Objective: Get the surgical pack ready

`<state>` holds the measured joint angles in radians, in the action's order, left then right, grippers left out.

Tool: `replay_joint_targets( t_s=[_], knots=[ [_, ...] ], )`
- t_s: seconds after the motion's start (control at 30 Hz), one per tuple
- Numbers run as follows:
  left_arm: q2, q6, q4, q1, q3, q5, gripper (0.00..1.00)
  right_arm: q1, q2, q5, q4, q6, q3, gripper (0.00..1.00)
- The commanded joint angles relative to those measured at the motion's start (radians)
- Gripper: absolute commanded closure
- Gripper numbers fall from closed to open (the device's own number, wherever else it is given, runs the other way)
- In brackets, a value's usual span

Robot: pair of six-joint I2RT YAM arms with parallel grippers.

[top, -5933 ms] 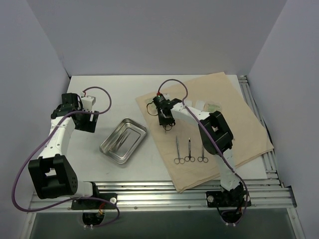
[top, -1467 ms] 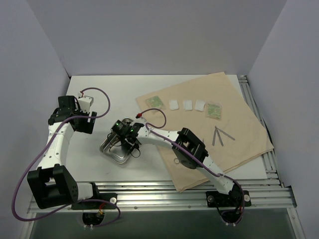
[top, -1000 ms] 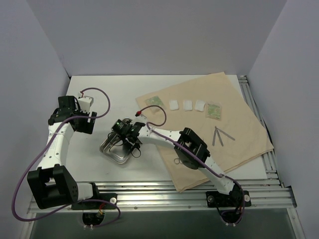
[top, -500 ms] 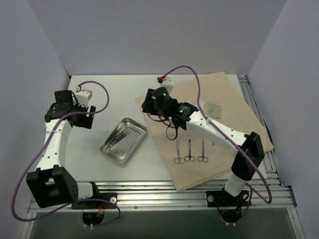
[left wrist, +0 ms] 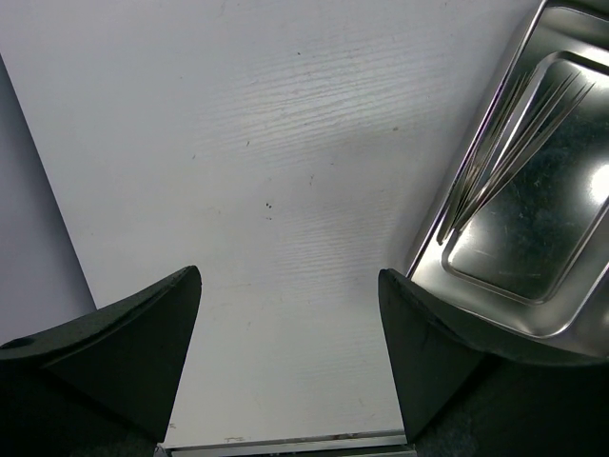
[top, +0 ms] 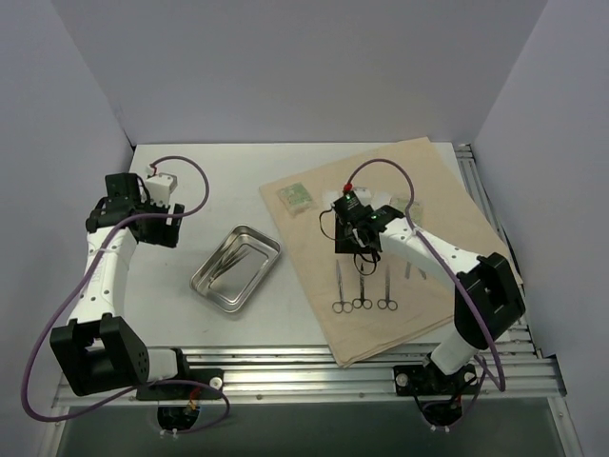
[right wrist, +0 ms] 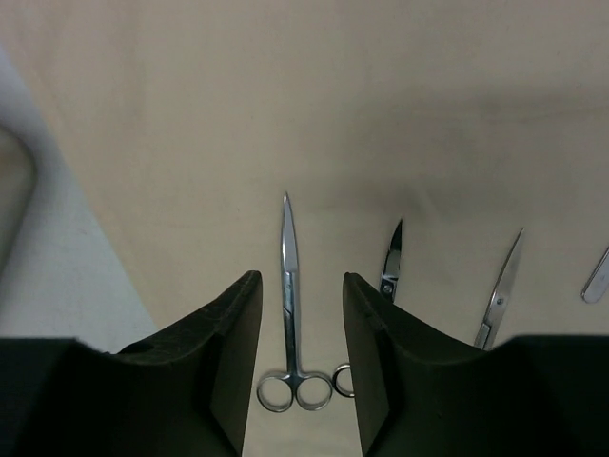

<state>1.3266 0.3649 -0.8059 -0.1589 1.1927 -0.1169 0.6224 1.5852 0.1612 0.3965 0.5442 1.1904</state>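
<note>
Right gripper (right wrist: 299, 278) spread over leftmost scissors (right wrist: 287, 248) on cloth (right wrist: 285, 95); left gripper (left wrist: 287, 276) spread wide above counter (left wrist: 285, 143), beside tray (left wrist: 533, 238).

white table (top: 219, 181), plain grey walls (top: 285, 67) — alu rails (top: 304, 360) nr front edge

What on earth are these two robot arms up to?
They are laying out a surgical pack. The right pincer hovers open above the tan cloth, lined up over the leftmost of three scissors and holding nothing. The left pincer hangs open and empty over the table, beside the steel tray with tweezers in it. A green packet lies near the cloth's far edge.
</note>
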Motion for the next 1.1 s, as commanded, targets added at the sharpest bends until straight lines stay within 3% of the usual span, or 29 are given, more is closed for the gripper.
replay_joint_targets(
  t_s=[0.0,0.17,0.37,0.77,1.07],
  knots=[
    [0.008,-0.011,-0.007,-0.002,0.022,-0.017,0.15,0.023,0.031,-0.063,0.056,-0.001,-0.057,0.66],
    [0.010,-0.011,-0.003,-0.002,0.016,-0.017,0.15,0.057,0.079,-0.123,0.038,0.031,-0.130,0.70],
    [0.019,-0.017,-0.001,-0.002,0.015,-0.020,0.15,0.140,0.156,-0.091,0.070,0.031,-0.101,0.73],
    [0.016,-0.015,-0.004,-0.002,0.016,-0.018,0.15,0.129,0.170,-0.107,0.084,0.026,-0.127,0.74],
    [0.020,-0.015,-0.003,-0.002,0.016,-0.017,0.15,0.100,0.203,-0.150,-0.011,0.040,-0.218,0.79]
  ],
)
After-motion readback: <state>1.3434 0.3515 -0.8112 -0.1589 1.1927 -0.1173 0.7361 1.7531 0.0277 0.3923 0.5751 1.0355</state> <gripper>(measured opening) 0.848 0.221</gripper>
